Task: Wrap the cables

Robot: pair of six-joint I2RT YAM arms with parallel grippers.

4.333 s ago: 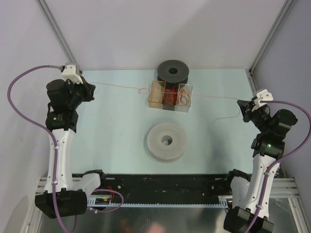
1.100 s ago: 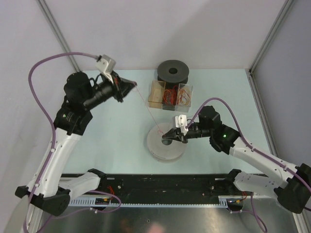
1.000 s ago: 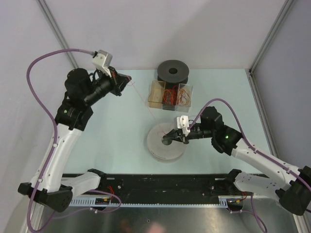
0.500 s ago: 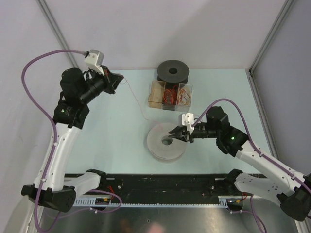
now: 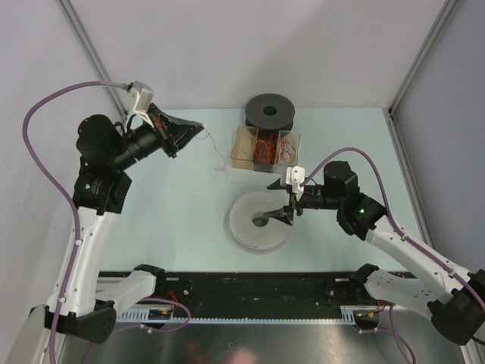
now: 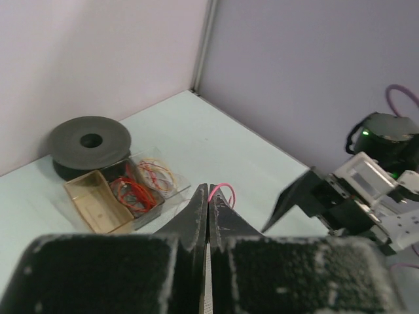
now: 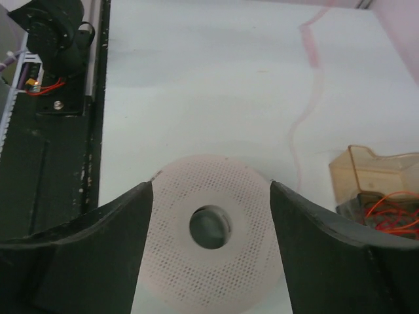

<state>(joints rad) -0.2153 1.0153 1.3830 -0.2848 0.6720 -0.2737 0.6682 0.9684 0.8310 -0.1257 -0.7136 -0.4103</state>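
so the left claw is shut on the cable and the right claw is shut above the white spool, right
Not quite. The right claw is open: the right wrist view shows its fingers spread wide above the white spool. The rest holds: the left claw is shut on the cable, which loops out at its tip.

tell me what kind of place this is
Likely a robot lab cell: frame posts and plain walls enclose a table, the left arm and right arm are bolted at its near edge, and a white spool and black spool sit on it.
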